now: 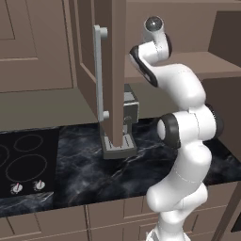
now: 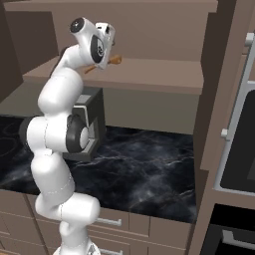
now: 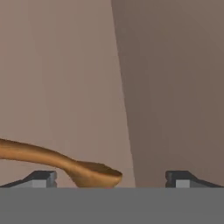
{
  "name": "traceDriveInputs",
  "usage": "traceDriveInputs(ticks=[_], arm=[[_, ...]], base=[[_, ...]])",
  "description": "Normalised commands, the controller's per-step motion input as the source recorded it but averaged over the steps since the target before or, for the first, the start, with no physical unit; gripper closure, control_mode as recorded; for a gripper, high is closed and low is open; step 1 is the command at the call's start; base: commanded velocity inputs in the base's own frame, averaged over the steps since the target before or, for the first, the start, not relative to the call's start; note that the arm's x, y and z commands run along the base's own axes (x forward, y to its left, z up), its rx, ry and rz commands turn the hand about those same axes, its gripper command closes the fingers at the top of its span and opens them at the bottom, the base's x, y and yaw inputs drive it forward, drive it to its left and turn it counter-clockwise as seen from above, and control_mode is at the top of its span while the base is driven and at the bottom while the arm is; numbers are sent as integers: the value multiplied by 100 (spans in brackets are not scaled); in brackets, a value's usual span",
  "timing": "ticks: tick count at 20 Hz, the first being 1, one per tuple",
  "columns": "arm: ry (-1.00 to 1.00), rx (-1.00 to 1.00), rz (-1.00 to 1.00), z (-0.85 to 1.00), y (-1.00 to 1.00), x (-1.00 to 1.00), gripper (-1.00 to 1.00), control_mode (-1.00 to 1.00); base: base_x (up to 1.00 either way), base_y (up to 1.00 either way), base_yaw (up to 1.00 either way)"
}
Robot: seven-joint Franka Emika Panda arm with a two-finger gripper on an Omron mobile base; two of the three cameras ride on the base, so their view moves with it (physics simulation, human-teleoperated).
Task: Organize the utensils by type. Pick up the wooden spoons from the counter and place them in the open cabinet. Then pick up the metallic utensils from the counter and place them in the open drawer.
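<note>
Left base view: the white arm is raised behind the open taupe cabinet [image 1: 113,70] door.

Right base view: an orange-brown wooden spoon [image 2: 110,61] lies on the shelf beside the hand.

Hand view: the gripper [image 3: 112,178] is seen spread, holding nothing, the spoon between its tips. The cabinet step appears in hand; withdrawal is judged next.

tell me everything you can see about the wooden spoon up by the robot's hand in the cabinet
The wooden spoon is one smooth orange-brown piece: a slim, gently curved handle widening into a small oval bowl. In the hand view it lies between the open gripper's spread fingertips, its bowl nearer one of them; contact cannot be judged. In the right base view the spoon pokes out beside the hand above the cabinet shelf; whether it rests on the shelf is unclear.
</note>
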Motion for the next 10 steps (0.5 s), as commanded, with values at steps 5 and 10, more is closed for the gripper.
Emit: traceDriveInputs(ticks=[5, 10], arm=[[-48, 0, -24, 0, 22, 19, -100, -100], [-12, 7, -21, 25, 0, -21, -100, -100]], base=[[0, 0, 0], [0, 0, 0]])
